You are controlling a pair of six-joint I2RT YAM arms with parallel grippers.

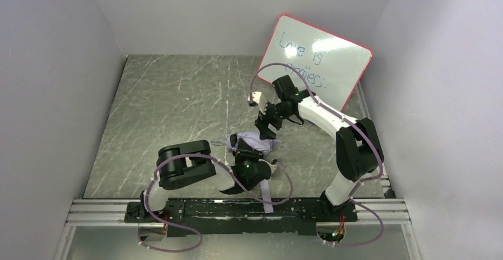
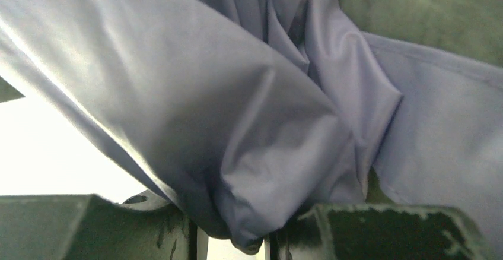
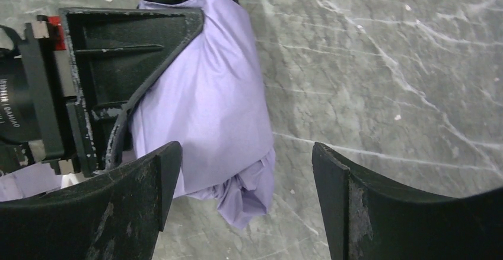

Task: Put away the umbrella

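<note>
one umbrella (image 1: pixel 252 143), pale lavender fabric all bunched & wrinkled, lies on the desk (image 1: pixel 178 105) near the middle, btw the 2 arms. shaft, ribs & handle i cannot make out under the cloth. left gripper (image 2: pixel 237 239) pinches a fabric fold; right gripper (image 3: pixel 246 180) hangs wide open over it.

The left pincer (image 2: pixel 234 227) is narrowed to a slim gap, while the right pincer (image 3: pixel 244 165) gapes wide, angled downward.

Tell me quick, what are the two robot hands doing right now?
Left gripper: closed, pinching the umbrella fabric.
Right gripper: open, holding nothing.
</note>
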